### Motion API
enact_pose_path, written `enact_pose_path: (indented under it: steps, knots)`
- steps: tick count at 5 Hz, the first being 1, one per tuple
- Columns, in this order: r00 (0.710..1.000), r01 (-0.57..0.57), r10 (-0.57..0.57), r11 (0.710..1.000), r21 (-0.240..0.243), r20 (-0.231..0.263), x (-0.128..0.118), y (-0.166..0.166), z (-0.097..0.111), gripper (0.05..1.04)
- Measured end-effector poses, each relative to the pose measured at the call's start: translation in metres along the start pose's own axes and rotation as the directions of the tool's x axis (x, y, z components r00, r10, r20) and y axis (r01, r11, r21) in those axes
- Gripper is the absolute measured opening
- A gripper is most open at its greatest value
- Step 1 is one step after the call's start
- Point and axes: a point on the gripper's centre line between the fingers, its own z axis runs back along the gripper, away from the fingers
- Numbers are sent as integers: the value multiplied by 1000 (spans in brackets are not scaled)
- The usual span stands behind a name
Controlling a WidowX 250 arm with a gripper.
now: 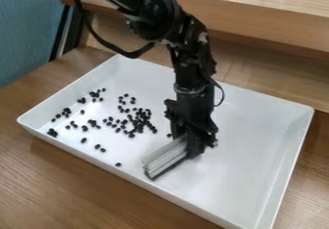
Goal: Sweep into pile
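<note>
The pincer (193, 145) hangs over the middle of the tray (247, 146), pinching the sweeper (166, 157), which juts from it toward the tray's near side. The beans (139, 122) lie in the tray, scattered left of the pincer in the view, thickest in a loose clump near it. One bean sits just beside the pincer; the leftmost are well apart from it.

1 tray (254, 175), 1 sweeper (166, 155), dozens blk beans (83, 140).
</note>
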Motion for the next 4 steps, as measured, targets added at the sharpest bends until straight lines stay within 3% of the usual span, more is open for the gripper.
enact_pose_path:
  steps: [2,4]
  knots:
    - [998,-61,62,997,52,-22,-22,40,2,398]
    - [996,-89,90,994,60,-5,-25,65,5,398]
